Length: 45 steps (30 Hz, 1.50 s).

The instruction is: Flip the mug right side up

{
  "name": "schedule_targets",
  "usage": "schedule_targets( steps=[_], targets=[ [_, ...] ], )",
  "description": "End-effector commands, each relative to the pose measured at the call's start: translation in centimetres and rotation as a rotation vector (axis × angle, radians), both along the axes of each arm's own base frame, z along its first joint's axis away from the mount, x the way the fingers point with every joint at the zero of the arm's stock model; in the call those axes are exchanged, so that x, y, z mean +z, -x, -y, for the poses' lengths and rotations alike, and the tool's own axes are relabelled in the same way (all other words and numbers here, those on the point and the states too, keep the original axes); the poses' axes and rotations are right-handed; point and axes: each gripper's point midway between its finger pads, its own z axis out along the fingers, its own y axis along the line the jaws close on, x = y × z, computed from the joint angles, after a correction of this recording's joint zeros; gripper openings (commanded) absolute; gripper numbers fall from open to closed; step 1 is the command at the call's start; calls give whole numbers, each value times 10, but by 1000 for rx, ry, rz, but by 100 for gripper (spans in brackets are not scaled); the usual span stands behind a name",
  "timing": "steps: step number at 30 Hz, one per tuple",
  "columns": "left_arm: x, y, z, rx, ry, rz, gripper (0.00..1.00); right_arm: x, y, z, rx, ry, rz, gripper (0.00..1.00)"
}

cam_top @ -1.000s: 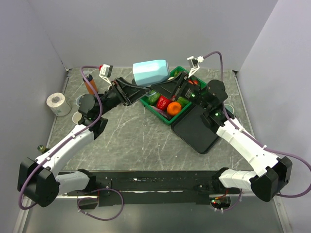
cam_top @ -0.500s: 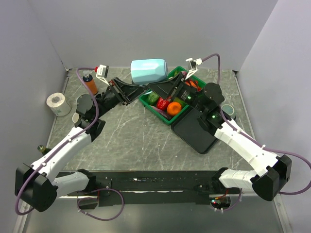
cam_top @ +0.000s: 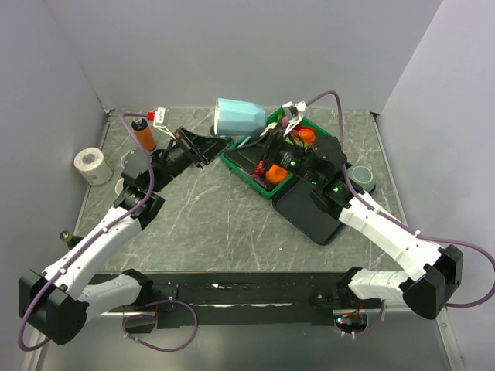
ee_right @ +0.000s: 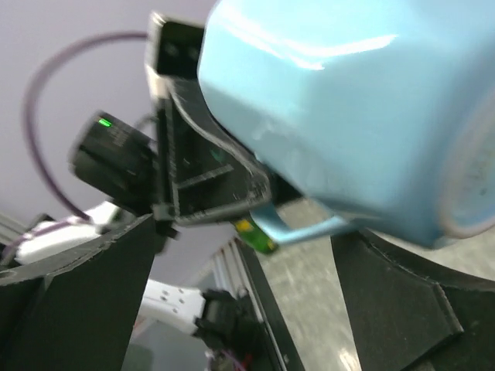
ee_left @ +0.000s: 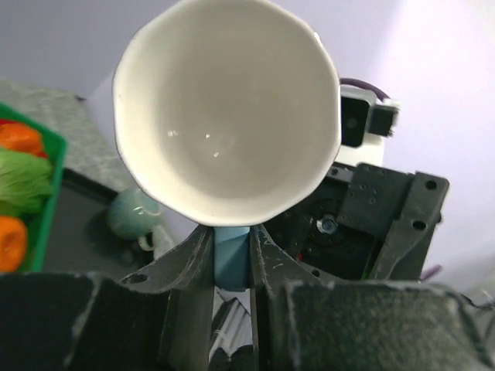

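Clamped tight with left gripper on handle, just under mug. Held aloft at upper centre of top view, near bin. Lying sideways: long axis about level, mouth toward left wrist, base toward right arm. Spread apart at right gripper, flanking mug body from below; contact unclear. Probably calls for rolling mouth upward next.

My left arm reaches forward and inward. Its wrist is raised, and the left gripper has its fingers pinched narrowly on the handle of the mug. My right arm stretches forward and leftward toward it, with the right gripper lifted and its fingers spread wide apart.
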Motion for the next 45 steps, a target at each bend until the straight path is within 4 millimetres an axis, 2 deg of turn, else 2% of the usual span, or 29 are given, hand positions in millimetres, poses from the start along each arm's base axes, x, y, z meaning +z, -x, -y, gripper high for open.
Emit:
schedule_targets(
  steps=[1,2,4,5,8,9,14,18,20,23,28,32,35,38,45],
  targets=[
    [46,1,-27,166,-1,138,1,-7,-3,9,-66,48,9,100],
    [38,-3,-31,199,-29,105,1,-14,-7,11,-88,70,-16,100],
    [36,-7,-36,242,-83,112,1,-21,-10,15,-117,92,-30,100],
    [26,-12,-41,282,-121,74,1,-31,-12,16,-127,121,-56,100],
    [21,-16,-55,364,-204,67,1,-50,-19,25,-189,169,-102,100],
    [5,-22,-62,412,-269,32,1,-57,-25,33,-232,182,-122,100],
    [-29,-29,-89,536,-433,-53,1,-85,-38,58,-340,252,-204,100],
    [-82,-39,-113,646,-613,-189,1,-105,-47,77,-391,278,-271,100],
    [-116,-43,-127,703,-697,-263,1,-110,-51,83,-400,279,-296,100],
    [-147,-44,-142,770,-764,-317,1,-119,-55,88,-401,283,-333,100],
    [-175,-48,-158,845,-837,-374,1,-130,-58,91,-398,291,-365,100],
    [-206,-50,-170,913,-882,-450,1,-134,-59,93,-395,295,-381,100],
    [-222,-50,-176,950,-882,-480,1,-140,-60,96,-400,298,-395,100],
    [-229,-52,-183,1005,-878,-500,1,-143,-61,99,-399,302,-404,100],
    [-243,-58,-184,1038,-854,-503,1,-151,-66,109,-411,305,-427,100]
  ],
)
